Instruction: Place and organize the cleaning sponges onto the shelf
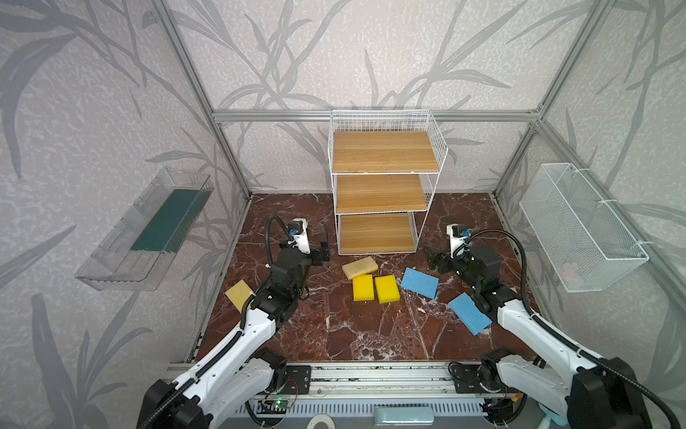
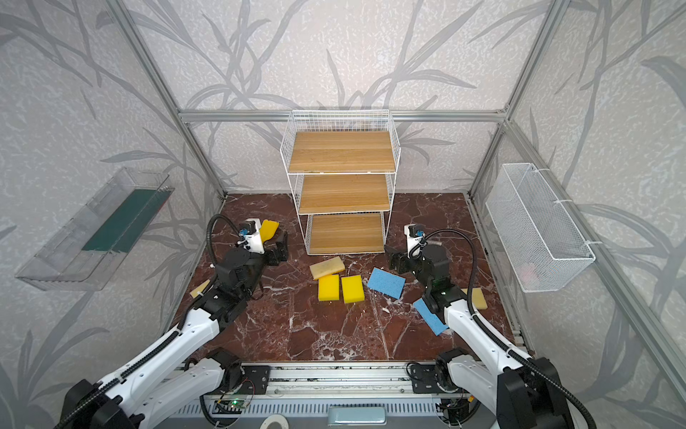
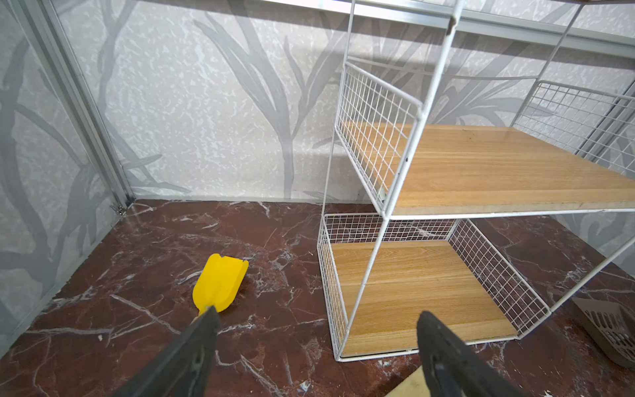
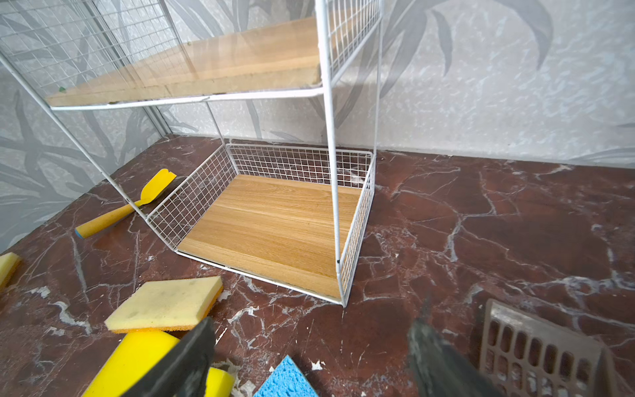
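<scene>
Top views: the shelf [image 1: 380, 193] stands at twelve o'clock of the marble floor [image 1: 352, 334], all three boards bare. Every sponge you can see lies on the floor. Just toward six o'clock of the shelf's foot is a beige-faced sponge [image 1: 359, 266], then two yellow sponges [image 1: 363, 287] side by side, with a blue sponge [image 1: 420, 283] at their three o'clock. A second blue sponge [image 1: 469, 314], at five o'clock, is partly under your right arm; a second beige sponge [image 1: 240, 293], at eight o'clock, runs under your left arm. A third beige sponge [image 2: 479, 297] shows in a top view only, half hidden behind the right arm. The left gripper [image 1: 324, 247] hangs at nine o'clock of the bottom board, the right gripper [image 1: 431, 259] at four; jaws hard to read from up here. A yellow shovel [image 2: 269, 228] peeks past the left wrist, blade only. A pale pink blur sits in the mesh basket [image 1: 582, 230] at three o'clock; cannot tell what. Left wrist: fingers [image 3: 199, 350] spread wide, nothing between them; the shovel's handle is hidden behind one finger, and a brown scoop [image 3: 615, 330] is cut off at the frame edge. Right wrist: fingers [image 4: 185, 361] likewise spread and empty; one covers part of a yellow sponge, the blue sponge shows only a corner, the scoop is cut off here too.
</scene>
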Available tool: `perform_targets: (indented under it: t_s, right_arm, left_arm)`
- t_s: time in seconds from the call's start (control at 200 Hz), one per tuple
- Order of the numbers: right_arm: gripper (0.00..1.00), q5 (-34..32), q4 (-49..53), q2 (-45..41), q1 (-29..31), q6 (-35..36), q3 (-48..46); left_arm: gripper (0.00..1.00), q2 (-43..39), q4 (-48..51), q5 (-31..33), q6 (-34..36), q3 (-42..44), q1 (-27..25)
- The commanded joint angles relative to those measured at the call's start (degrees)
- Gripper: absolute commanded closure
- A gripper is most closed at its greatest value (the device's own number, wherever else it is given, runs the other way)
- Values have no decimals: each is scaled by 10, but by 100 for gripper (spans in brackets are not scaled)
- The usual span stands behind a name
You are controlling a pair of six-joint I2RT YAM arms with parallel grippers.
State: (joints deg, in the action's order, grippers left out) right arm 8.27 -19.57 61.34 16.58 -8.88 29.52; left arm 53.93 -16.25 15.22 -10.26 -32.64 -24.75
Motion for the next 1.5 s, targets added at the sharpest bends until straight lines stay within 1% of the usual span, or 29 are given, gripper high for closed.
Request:
perform_targets:
  t_s: [0.0,0.11,0.27,0.375,0.54,0.595,0.645,0.77,0.895,1.145,1.345,1.495]
  right_arm:
    - [19,17,-39,41,4,-25,37]
    - [21,13,-38,73,6,-32,59]
    - [28,22,-71,111,6,-34,74]
    - [38,34,-76,139,6,-35,96]
    - [56,55,-91,183,6,-40,131]
    - [60,61,-92,196,6,-41,142]
    - [62,65,-95,208,6,-44,154]
    - [65,73,-103,236,6,-51,177]
    - [65,78,-104,261,6,-52,198]
    - [64,85,-106,317,2,-52,244]
    - [64,97,-100,359,-7,-61,290]
    - [58,99,-81,361,-8,-56,316]
  left_arm:
    - [11,42,-23,15,-13,-10,-2]
    - [17,91,-44,-1,-8,-30,-2]
    - [26,152,-94,-12,-8,-48,-1]
    - [32,193,-125,-30,-7,-62,1]
    - [37,237,-157,-53,-2,-82,4]
    - [38,249,-164,-51,-3,-88,8]
    - [40,262,-164,-51,-6,-98,15]
    - [43,294,-171,-53,-28,-117,42]
    - [44,330,-200,-88,-55,-135,71]
    - [44,401,-193,-110,-53,-201,82]
    - [45,433,-194,-119,-59,-235,92]
    - [44,437,-182,-124,-51,-252,95]
